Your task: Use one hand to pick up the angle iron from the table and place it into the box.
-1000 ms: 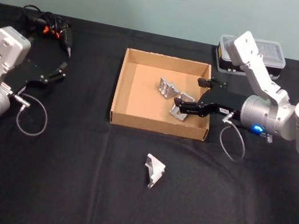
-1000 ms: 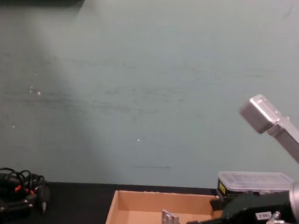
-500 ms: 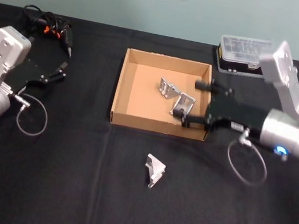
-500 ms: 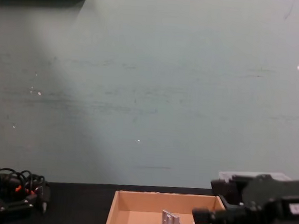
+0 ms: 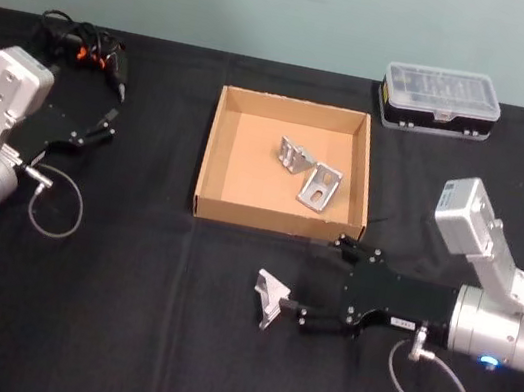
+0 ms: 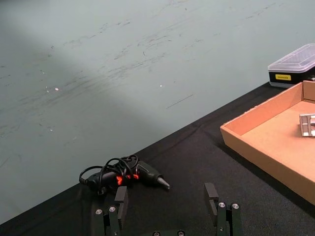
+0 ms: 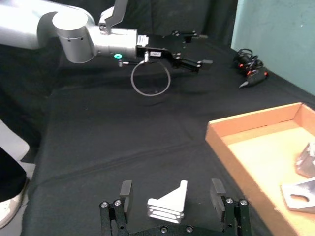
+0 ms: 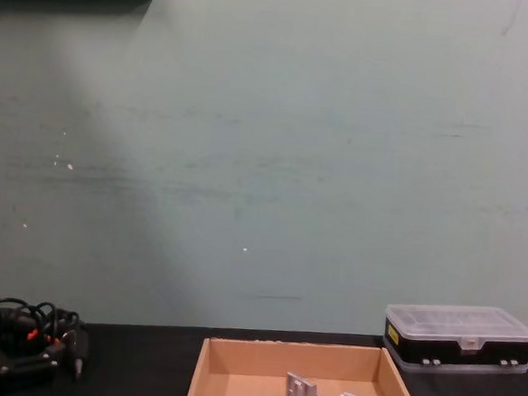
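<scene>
One silver angle iron (image 5: 270, 298) lies on the black table (image 5: 116, 333), in front of the box. My right gripper (image 5: 321, 281) is open just to its right, fingers pointing at it. In the right wrist view the angle iron (image 7: 168, 203) sits in the gap of the right gripper (image 7: 171, 191), touching neither finger. The tan cardboard box (image 5: 210, 151) holds two more angle irons (image 5: 295, 155) (image 5: 318, 187). My left gripper (image 5: 104, 124) rests open and empty at the far left; in its own wrist view the left gripper (image 6: 166, 197) holds nothing.
A black case with a clear lid (image 5: 441, 101) stands behind the box on the right. A black tool with a coiled cable (image 5: 85, 48) lies at the back left. Bare table spreads along the front.
My right gripper let go of an angle iron inside the box, drew back out and came over to the front, beside the angle iron on the table. The left arm stayed still.
</scene>
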